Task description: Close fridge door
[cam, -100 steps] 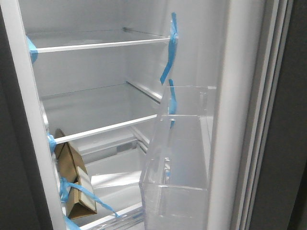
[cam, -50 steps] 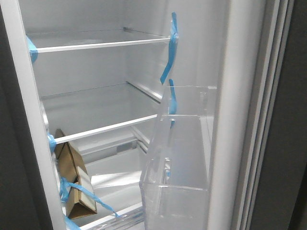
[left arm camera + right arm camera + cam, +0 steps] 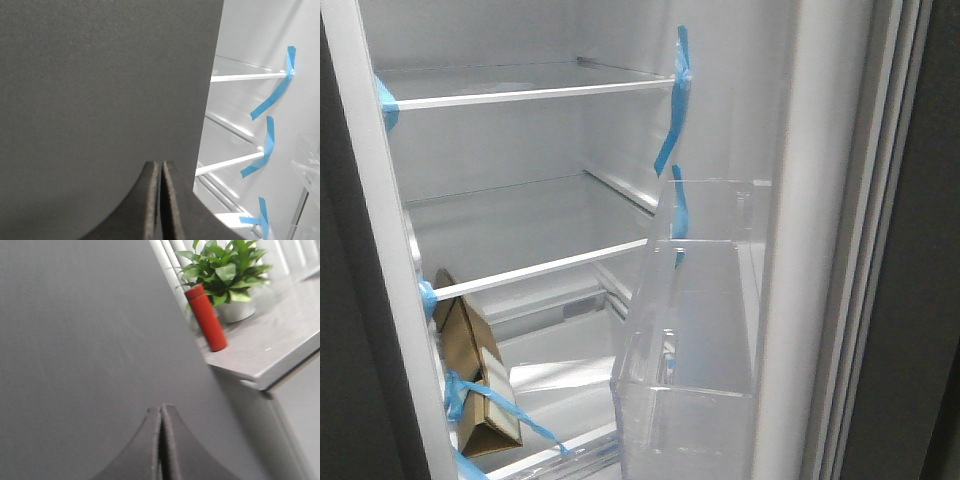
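Note:
The fridge door (image 3: 820, 230) stands open at the right of the front view. I see its white inner lining, a white edge seal and a clear plastic bin (image 3: 690, 340), with blue tape strips (image 3: 672, 120) beside it. Its matte dark-grey outer face (image 3: 90, 330) fills most of the right wrist view. My right gripper (image 3: 161, 407) is shut and empty, close in front of that face. My left gripper (image 3: 160, 165) is shut and empty, close to the other plain dark-grey panel (image 3: 100, 90). Neither gripper shows in the front view.
The fridge inside has glass shelves (image 3: 520, 90) with white rims and a brown carton (image 3: 475, 370) held by blue tape at the lower left. In the right wrist view a red bottle (image 3: 207, 317) and a potted plant (image 3: 225, 270) stand on a grey counter (image 3: 270, 340).

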You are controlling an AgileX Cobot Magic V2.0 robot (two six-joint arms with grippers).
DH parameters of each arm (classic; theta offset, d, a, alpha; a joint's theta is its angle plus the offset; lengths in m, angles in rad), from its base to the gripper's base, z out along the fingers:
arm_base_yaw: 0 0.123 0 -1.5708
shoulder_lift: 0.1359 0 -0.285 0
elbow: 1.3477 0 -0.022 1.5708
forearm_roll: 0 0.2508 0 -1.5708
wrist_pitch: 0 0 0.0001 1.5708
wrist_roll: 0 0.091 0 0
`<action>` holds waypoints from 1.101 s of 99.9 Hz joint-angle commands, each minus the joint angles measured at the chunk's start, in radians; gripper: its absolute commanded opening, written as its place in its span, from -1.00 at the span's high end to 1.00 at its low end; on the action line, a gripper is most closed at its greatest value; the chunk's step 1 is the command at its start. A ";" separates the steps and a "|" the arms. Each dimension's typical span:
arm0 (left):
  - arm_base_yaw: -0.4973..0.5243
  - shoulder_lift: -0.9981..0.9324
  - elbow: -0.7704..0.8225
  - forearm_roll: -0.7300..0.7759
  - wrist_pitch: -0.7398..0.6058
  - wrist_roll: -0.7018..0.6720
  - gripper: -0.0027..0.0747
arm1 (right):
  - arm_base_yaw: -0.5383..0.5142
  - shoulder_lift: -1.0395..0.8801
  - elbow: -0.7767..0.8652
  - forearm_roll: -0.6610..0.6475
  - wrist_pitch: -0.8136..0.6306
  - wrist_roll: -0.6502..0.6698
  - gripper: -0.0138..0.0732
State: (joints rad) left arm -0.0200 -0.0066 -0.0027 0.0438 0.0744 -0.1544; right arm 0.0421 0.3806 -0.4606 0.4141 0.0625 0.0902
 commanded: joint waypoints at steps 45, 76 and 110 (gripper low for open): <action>-0.001 -0.023 0.040 -0.006 -0.083 -0.002 0.98 | -0.006 0.315 -0.207 0.796 0.179 -0.008 0.85; -0.001 -0.023 0.040 -0.006 -0.083 -0.002 0.98 | -0.003 0.400 -0.302 0.817 0.326 -0.026 0.85; -0.001 -0.023 0.040 -0.006 -0.083 -0.002 0.98 | 0.150 0.544 -0.497 0.628 0.327 -0.027 0.85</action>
State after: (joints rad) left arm -0.0200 -0.0066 -0.0027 0.0438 0.0744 -0.1544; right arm 0.1360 0.8898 -0.8742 1.0861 0.4192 0.0767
